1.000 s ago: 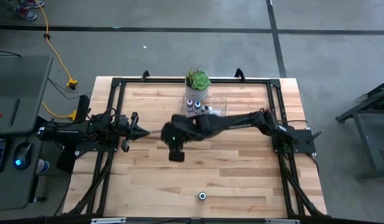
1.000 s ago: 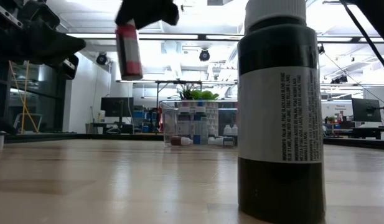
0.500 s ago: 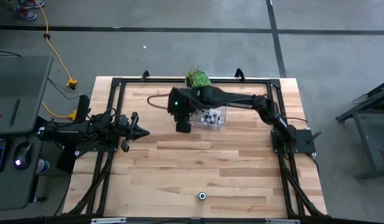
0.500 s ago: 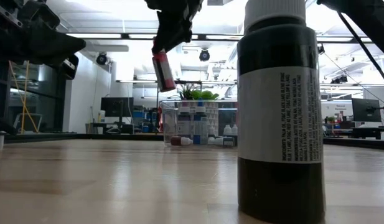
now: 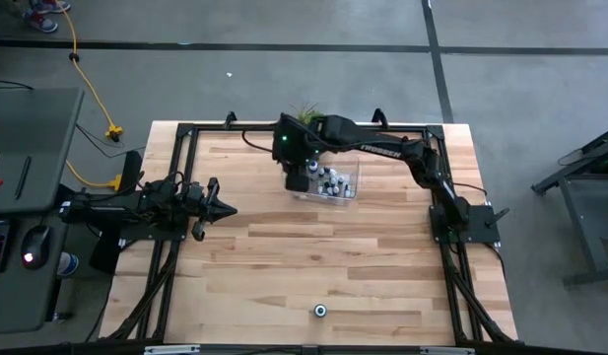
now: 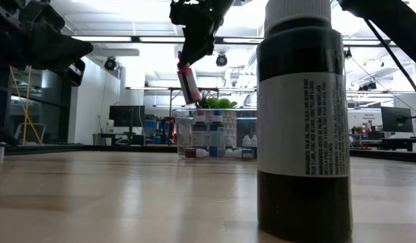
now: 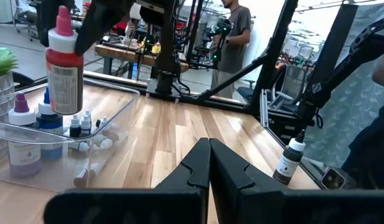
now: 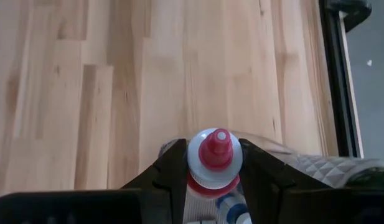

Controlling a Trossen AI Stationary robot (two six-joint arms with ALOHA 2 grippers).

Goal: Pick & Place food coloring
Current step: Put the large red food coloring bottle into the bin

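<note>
right gripper (image 8: 209,163) clamps a red bottle (image 7: 64,66) by its shoulder, above the tray (image 5: 345,189) edge | small rigid plastic, likely light and slick; hold the body below the cap | left gripper (image 7: 208,163) idle, fingers together

Lighting even and bright overhead; table (image 5: 313,256) shows only soft, short shadows under the arms. Low view: ceiling lights (image 6: 160,39) blow out to white glare behind the big dark bottle (image 6: 303,121), which sits close and slightly soft. Left wrist view: near fingers (image 7: 207,180) blurred, background windows overexposed. Right wrist view: plank edges bow slightly.
</note>
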